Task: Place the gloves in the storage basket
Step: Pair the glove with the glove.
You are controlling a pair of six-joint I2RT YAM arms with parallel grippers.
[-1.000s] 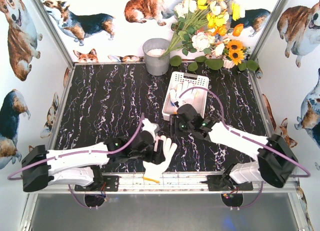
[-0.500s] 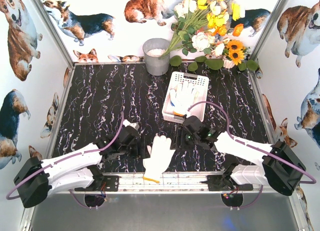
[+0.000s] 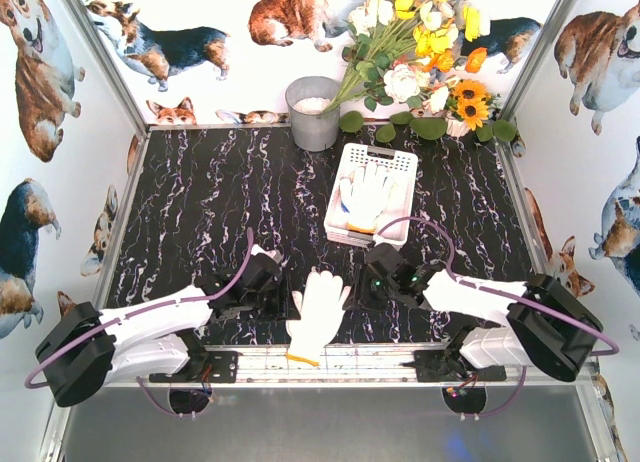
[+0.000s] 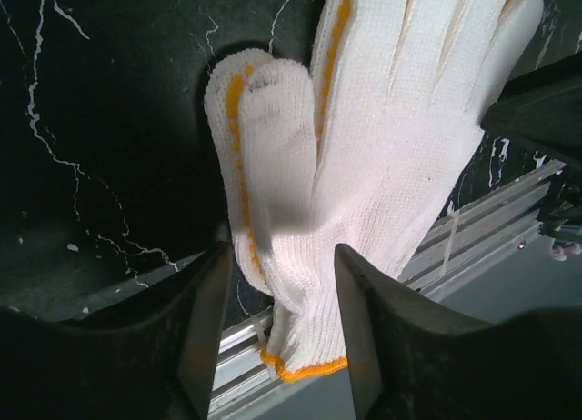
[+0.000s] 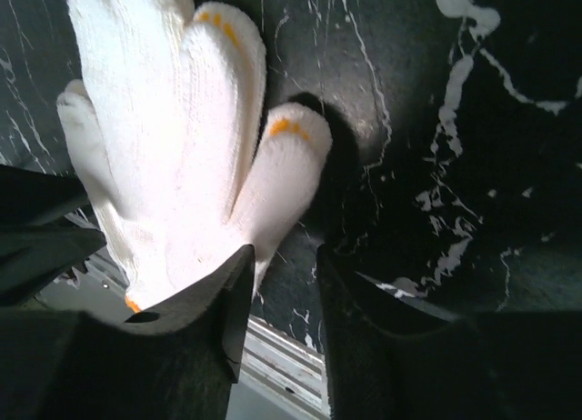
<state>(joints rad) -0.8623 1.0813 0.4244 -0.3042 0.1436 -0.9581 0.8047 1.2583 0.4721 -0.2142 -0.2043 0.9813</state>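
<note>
- Risk first, as we judge it: the loose glove lies at the bottom centre of the overhead view, and its orange-edged cuff hangs over the near rail. A sideways nudge could slide it off the table.
- Both arms flank it. If they close in together, we fear the fingers could collide or pull the knit in opposite directions.
- The left gripper is partly open and holds nothing. In its wrist view the glove's thumb and cuff sit just ahead of the gap, so a shallow pinch might catch only a fold and lose it on the way.
- The right gripper shows a narrow gap and is also empty, beside the glove's outermost finger. We think it would need to open wider before any grasp.
- The storage basket, upper centre-right of the overhead view, holds white gloves. We cannot tell how many.
- The grey bucket, further up the frame, holds something white that we cannot identify.
</note>
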